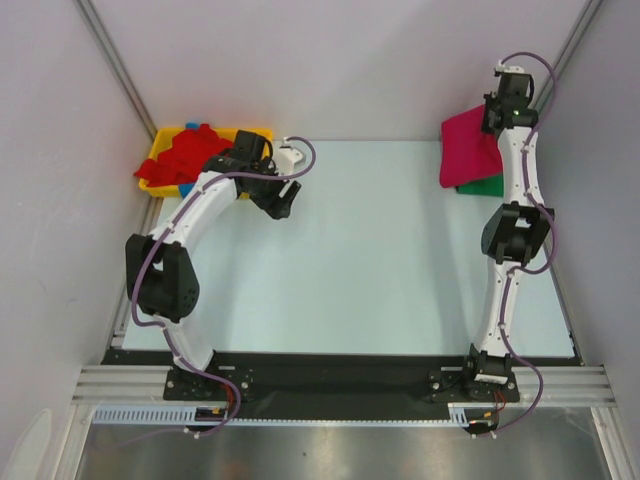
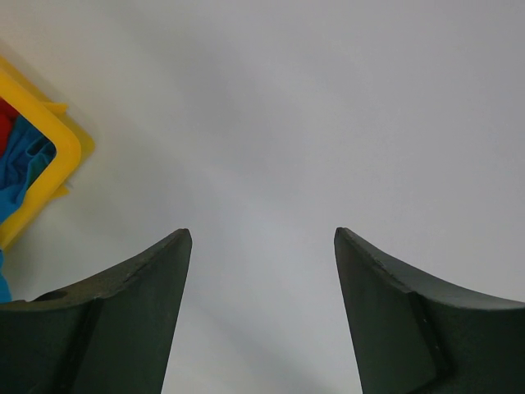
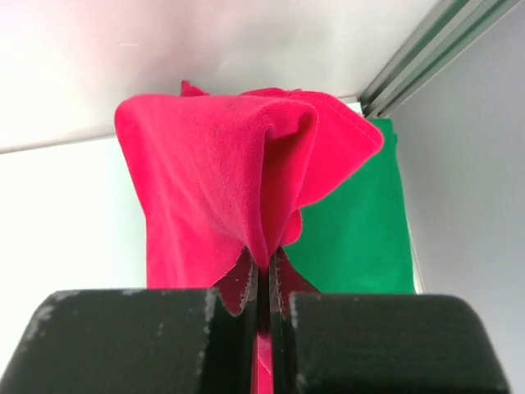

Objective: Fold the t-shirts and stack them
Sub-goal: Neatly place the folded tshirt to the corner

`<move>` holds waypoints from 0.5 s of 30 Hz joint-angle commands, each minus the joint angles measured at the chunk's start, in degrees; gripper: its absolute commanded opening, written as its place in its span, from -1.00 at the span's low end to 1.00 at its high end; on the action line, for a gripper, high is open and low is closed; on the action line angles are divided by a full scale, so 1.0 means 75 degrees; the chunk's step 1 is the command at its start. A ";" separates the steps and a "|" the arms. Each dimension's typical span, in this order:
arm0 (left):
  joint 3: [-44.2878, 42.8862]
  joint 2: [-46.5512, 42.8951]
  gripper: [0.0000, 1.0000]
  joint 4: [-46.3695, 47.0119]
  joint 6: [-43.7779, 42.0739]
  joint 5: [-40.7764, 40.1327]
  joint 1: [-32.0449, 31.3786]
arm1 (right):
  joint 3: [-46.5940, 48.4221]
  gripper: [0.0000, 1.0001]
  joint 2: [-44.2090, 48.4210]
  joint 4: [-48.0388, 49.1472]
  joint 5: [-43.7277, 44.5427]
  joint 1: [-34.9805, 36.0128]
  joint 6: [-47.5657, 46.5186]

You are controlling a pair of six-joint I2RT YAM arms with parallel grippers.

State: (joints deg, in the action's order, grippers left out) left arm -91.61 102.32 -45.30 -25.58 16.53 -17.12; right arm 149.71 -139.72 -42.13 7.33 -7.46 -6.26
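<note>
Stacking step in hand, by my reading. Right gripper (image 3: 264, 275) has its jaws pinched tight on an edge of the pink shirt (image 3: 209, 176), with cloth bunched and pleated at the bite. The shirt sits at the far right corner of the table (image 1: 380, 250), partly over the green shirt (image 3: 357, 238), which lies flat beneath it and shows along its right and near sides. From overhead the pink one looks like a rough folded rectangle, skewed against the green. How much of it rests on the green and how much hangs from the jaws, I cannot tell.

Next move, as a judgement: lower and square the pink shirt over the green so the edges line up, then open the jaws and draw back without dragging the top layer. Cloth is soft, so a snag on release could undo the fold.

Left gripper (image 2: 262, 271) has its jaws spread wide with nothing between them, hanging over bare table just beside the yellow tray (image 1: 160, 135).

Container: one tray, far left corner. It holds a heaped red shirt (image 1: 190, 155) and a blue shirt (image 2: 20, 164), both crumpled and unfolded, red spilling over the rim. Those appear to be left to do.
</note>
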 commanded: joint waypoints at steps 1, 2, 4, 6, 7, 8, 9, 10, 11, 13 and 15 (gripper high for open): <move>0.0039 -0.0061 0.53 0.0169 -0.0163 -0.0107 0.0022 | 0.0406 -1.00 0.0711 0.0285 -0.0040 -0.0176 -0.0056; 0.0039 -0.0049 0.54 0.0192 -0.0151 -0.0119 0.0033 | 0.0360 -1.00 0.0746 0.0274 -0.0052 -0.0223 -0.0056; 0.0051 -0.0038 0.53 0.0192 -0.0187 -0.0154 0.0033 | 0.0254 -1.00 0.0782 0.0250 -0.0075 -0.0305 -0.0102; 0.0039 -0.0014 0.53 0.0181 -0.0187 -0.0165 0.0022 | 0.0125 -1.00 0.0747 0.0262 -0.0424 -0.0352 -0.0137; 0.0028 -0.0003 0.53 0.0192 -0.0187 -0.0166 0.0022 | 0.0090 -1.00 0.0712 0.0285 -0.0543 -0.0422 -0.0173; 0.0016 -0.0002 0.54 0.0181 -0.0175 -0.0166 0.0033 | 0.0032 -1.00 0.0619 0.0343 -0.0591 -0.0446 -0.0208; 0.0004 -0.0014 0.54 0.0192 -0.0186 -0.0166 0.0022 | -0.0015 -1.00 0.0548 0.0402 -0.0695 -0.0493 -0.0289; 0.0004 -0.0003 0.54 0.0169 -0.0187 -0.0177 0.0022 | -0.0016 -1.00 0.0466 0.0426 -0.0766 -0.0574 -0.0360; 0.0004 -0.0002 0.54 0.0146 -0.0187 -0.0177 0.0022 | -0.0016 -1.00 0.0291 0.0530 -0.0813 -0.0633 -0.0407; 0.0027 -0.0026 0.54 0.0087 -0.0198 -0.0236 0.0022 | -0.0016 -1.00 0.0126 0.0613 -0.0908 -0.0797 -0.0535; 0.0039 -0.0049 0.54 0.0052 -0.0198 -0.0271 0.0022 | 0.0007 -1.00 -0.0061 0.0835 -0.0919 -0.0891 -0.0559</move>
State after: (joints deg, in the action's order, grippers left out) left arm -91.61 102.35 -45.12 -26.02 15.16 -17.12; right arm 148.90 -139.35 -41.65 1.76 -12.38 -8.25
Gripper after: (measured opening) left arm 0.767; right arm 0.035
